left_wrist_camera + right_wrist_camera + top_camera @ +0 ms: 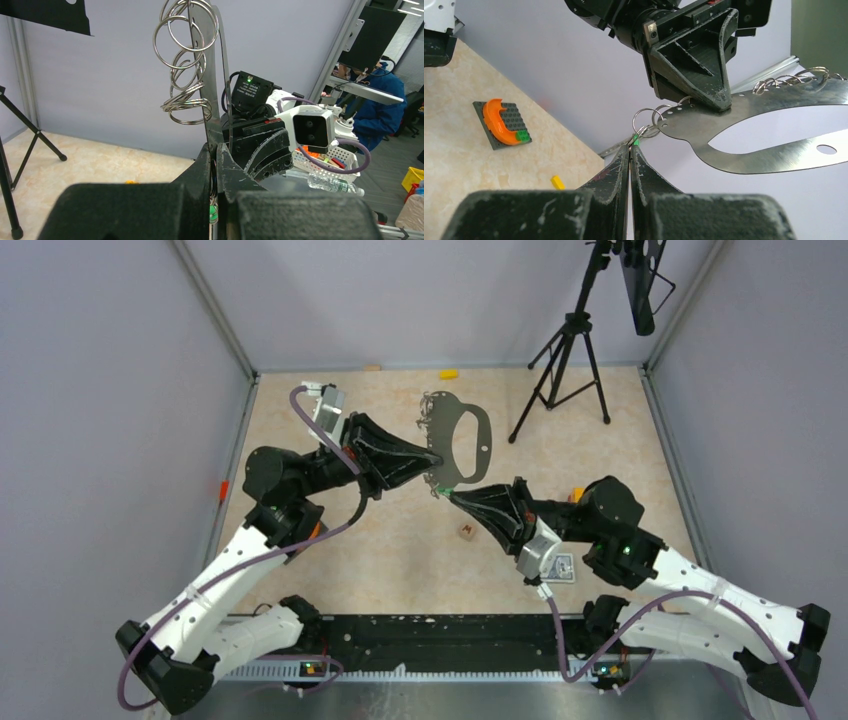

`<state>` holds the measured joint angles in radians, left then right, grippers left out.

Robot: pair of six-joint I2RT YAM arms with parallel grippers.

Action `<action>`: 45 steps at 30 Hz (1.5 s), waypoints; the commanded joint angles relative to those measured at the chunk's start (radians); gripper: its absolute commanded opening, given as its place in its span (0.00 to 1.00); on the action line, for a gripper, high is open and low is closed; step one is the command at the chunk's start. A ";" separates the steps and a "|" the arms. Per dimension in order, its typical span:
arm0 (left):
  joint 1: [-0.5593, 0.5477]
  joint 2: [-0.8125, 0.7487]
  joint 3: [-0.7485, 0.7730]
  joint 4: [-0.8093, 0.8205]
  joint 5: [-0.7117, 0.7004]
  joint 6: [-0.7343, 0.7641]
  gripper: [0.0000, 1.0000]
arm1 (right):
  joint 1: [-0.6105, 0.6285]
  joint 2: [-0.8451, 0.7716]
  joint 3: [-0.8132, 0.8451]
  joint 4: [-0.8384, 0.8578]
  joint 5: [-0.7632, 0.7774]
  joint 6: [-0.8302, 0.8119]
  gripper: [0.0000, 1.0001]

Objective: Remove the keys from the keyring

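Observation:
The grey D-shaped keyring is held up off the table. My left gripper is shut on its near edge. In the left wrist view the keyring stands edge-on between the jaws of the left gripper, with several split rings hanging on it. My right gripper is shut on the green-headed key just below the keyring's near end. In the right wrist view the right gripper pinches that key under the keyring. The other keys are too small to make out.
A black tripod stands at the back right. A small brown cube lies on the table under the right gripper. A yellow piece lies at the back wall. A grey brick plate with an orange piece and a yellow brick lie on the table.

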<state>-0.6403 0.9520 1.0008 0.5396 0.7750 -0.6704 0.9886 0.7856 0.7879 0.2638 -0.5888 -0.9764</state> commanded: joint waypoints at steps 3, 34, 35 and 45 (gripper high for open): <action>0.002 0.004 0.047 0.063 0.008 -0.009 0.00 | 0.012 -0.006 0.077 -0.052 -0.041 -0.052 0.00; 0.002 -0.005 0.044 0.059 -0.002 -0.015 0.00 | 0.012 -0.003 0.012 0.073 -0.045 0.195 0.20; 0.001 -0.006 0.044 0.058 -0.003 -0.015 0.00 | 0.013 -0.003 0.011 0.088 -0.044 0.240 0.20; 0.001 -0.006 0.038 0.057 -0.005 -0.015 0.00 | 0.012 -0.006 -0.002 0.144 0.019 0.471 0.21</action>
<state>-0.6399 0.9585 1.0027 0.5453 0.7776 -0.6792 0.9886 0.7921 0.7937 0.3439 -0.5995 -0.6273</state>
